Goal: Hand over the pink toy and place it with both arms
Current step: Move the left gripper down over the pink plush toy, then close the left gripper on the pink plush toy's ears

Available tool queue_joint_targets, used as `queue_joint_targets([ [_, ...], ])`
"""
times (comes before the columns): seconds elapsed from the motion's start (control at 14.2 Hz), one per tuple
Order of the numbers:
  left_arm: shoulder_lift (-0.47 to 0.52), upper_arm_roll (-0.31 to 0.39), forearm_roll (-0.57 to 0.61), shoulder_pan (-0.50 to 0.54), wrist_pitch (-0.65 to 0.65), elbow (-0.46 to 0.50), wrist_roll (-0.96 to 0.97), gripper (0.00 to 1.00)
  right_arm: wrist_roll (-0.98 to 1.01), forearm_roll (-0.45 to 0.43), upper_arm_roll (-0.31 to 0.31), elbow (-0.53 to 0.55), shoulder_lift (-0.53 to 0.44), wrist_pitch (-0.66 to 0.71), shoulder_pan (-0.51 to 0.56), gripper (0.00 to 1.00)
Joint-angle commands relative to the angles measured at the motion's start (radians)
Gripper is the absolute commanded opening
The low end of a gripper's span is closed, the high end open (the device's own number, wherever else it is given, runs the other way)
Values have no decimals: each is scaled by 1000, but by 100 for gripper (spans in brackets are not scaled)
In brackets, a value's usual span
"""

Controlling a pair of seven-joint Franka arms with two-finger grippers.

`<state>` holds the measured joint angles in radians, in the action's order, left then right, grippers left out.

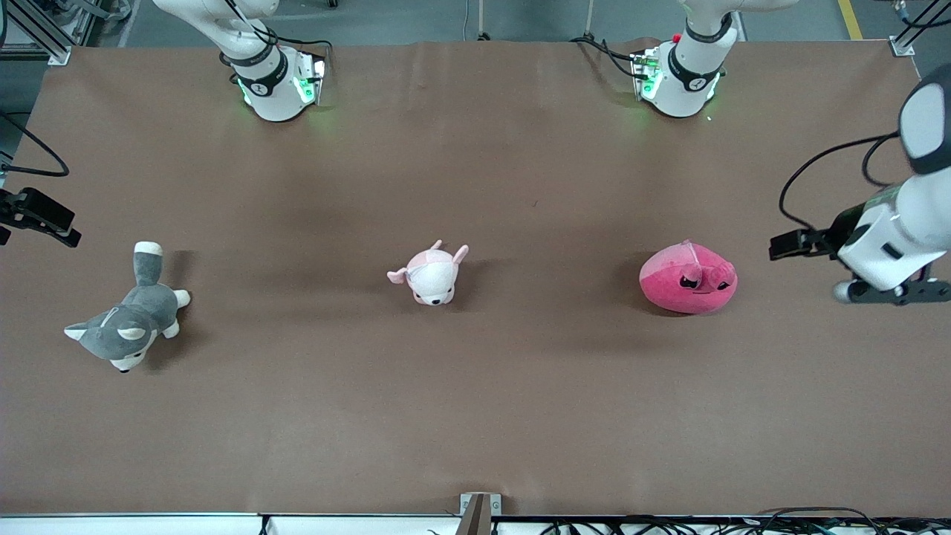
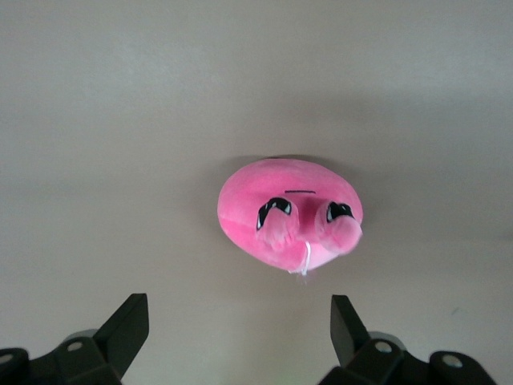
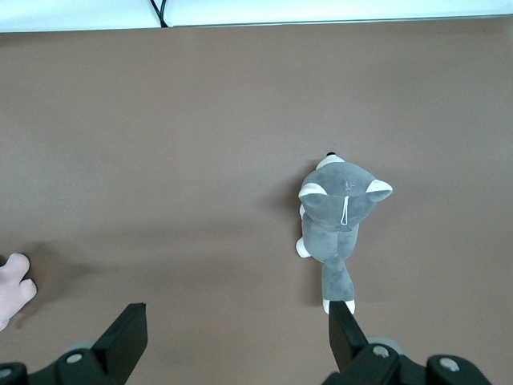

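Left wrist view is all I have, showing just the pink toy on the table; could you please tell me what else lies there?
Observer: A pale pink-and-white plush animal sits beside the pink toy, toward the right arm's end of the table.
Operator: Thank you. Is anything else there?
Observer: A grey-and-white husky lies nearest the right arm's end.
Operator: And where is the right gripper, please?
Observer: The right gripper hangs open over the table by the husky, holding nothing.

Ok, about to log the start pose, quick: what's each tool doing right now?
Left tool: open, holding nothing, up off the table near the pink toy.
Right tool: open, holding nothing, above the grey husky.
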<state>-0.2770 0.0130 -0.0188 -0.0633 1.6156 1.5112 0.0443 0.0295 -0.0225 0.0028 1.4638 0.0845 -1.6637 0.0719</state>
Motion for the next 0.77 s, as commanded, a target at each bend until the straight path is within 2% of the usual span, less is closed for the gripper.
queue_joint_targets([
  [0.0, -27, 2, 3, -12, 90, 64, 41, 100, 6, -5, 2, 3, -9, 1, -4, 100],
  [0.28, -41, -5, -27, -24, 207, 171, 103, 100, 7, -5, 0, 84, -66, -36, -3, 100],
  [0.49, -28, -18, -27, -20, 234, 248, 103, 84, 7, -5, 0, 170, -126, -79, -4, 100],
  [0.7, -31, -18, -27, -20, 276, 294, 103, 71, 9, -5, 2, 174, -131, -85, -6, 100],
])
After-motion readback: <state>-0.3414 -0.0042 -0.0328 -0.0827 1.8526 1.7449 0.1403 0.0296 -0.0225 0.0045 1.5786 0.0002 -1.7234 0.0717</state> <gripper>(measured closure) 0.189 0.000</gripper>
